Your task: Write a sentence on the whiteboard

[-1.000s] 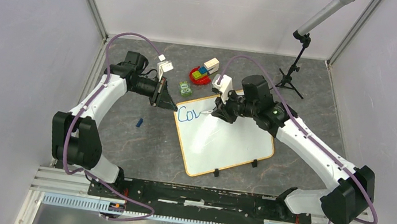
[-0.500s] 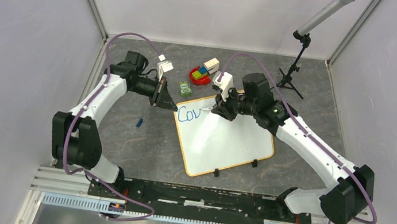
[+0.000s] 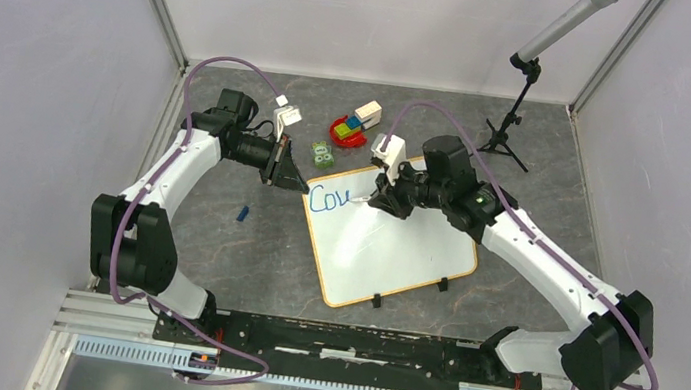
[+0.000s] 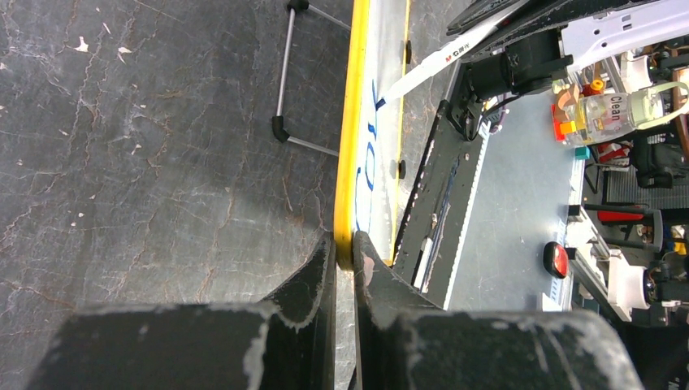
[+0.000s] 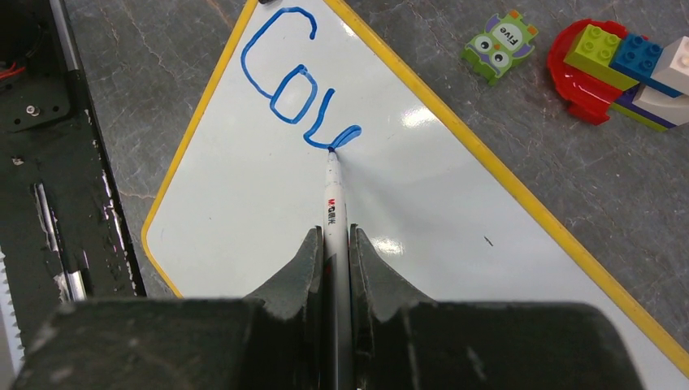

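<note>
Blue ink spells only "Cou" of the sentence point(image 5: 292, 81) on the whiteboard point(image 5: 244, 219), so most words are judged yet to be written. The right fingers point(image 5: 336, 237) are clamped tight on a marker point(image 5: 333, 183), its tip touching the third letter just ahead of them. The left fingers point(image 4: 344, 244), nearly closed, pinch the board's yellow rim, steadying it on the tabletop point(image 4: 162, 162). Bare board opens on either side of the right fingers. The rim runs near the tip, with toy bricks point(image 5: 617, 73) beyond it.
</note>
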Action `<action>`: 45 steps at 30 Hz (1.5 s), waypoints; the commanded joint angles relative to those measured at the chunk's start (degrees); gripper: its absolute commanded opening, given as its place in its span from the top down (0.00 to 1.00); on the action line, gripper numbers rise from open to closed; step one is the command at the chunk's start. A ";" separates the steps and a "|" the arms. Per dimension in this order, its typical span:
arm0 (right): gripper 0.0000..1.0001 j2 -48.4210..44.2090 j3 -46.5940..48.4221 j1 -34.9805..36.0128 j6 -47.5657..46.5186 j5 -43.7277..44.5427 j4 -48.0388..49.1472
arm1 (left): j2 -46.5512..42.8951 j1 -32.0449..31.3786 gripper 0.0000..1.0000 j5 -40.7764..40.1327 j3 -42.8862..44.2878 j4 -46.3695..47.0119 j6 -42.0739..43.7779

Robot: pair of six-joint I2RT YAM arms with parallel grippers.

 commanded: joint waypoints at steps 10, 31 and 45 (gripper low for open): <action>1.00 -1.81 3.99 -0.66 -2.00 1.94 -3.44 | -0.38 -1.96 0.98 0.26 0.83 -0.25 -0.35; 1.00 0.61 4.89 -0.97 -2.11 2.68 -0.94 | -0.07 -2.05 0.98 0.43 0.75 -0.25 -0.25; 1.00 -2.48 -1.39 -2.51 -2.22 0.72 -2.17 | 0.11 -2.05 0.98 0.18 0.84 -0.28 -0.34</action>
